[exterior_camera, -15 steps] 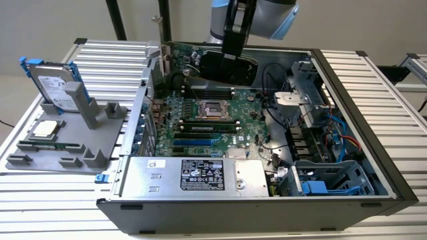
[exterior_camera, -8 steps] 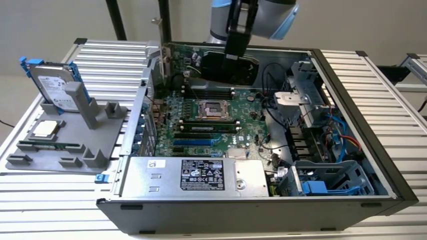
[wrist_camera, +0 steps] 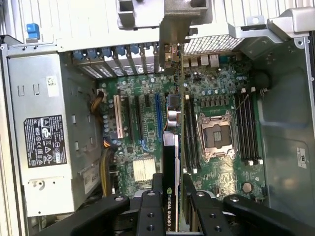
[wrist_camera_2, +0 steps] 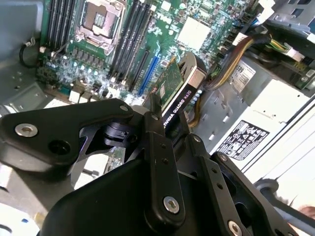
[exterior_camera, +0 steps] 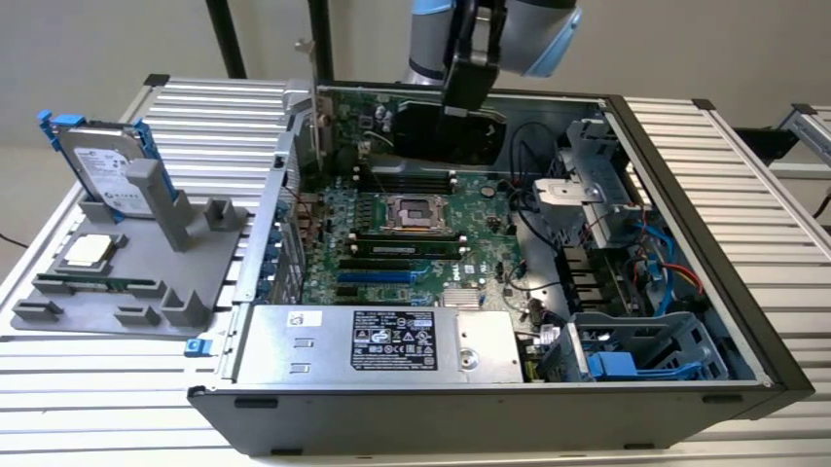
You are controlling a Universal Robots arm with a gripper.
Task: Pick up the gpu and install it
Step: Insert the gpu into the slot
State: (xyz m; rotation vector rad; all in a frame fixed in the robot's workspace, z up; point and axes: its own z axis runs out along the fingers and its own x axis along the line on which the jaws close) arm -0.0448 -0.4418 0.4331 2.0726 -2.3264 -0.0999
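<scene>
Tool [wrist_camera: 172, 189] pinched on the gpu [wrist_camera: 171, 157], one finger per face, gripping the card's upper edge. Nothing else in the grip. Card hangs on edge, black cover on one face, green board on the other, one end toward the rear slot openings [wrist_camera: 123, 55].

Position: inside the open computer case [exterior_camera: 727, 321], over the motherboard [wrist_camera: 221, 83], running parallel to the expansion slots. In the first wrist view it lines up close to the blue slot [wrist_camera: 158, 113], between that slot and the memory slots [wrist_camera: 189, 132] beside the CPU socket [wrist_camera: 212, 135]. Can't confirm exact alignment. In the second wrist view the card's lower edge looks clear of the board, so my read is not seated.

Status: pick-up done, card is off its holder and inside the case. Left: edge connector into the slot, end bracket home at the rear panel, release.

Outside the case, gray parts fixture [exterior_camera: 130, 292] sits on the tabletop [exterior_camera: 104, 389] with the hard drive [exterior_camera: 111, 165] standing in it. Power supply [exterior_camera: 377, 341] lies along the case side nearest the exterior camera.
</scene>
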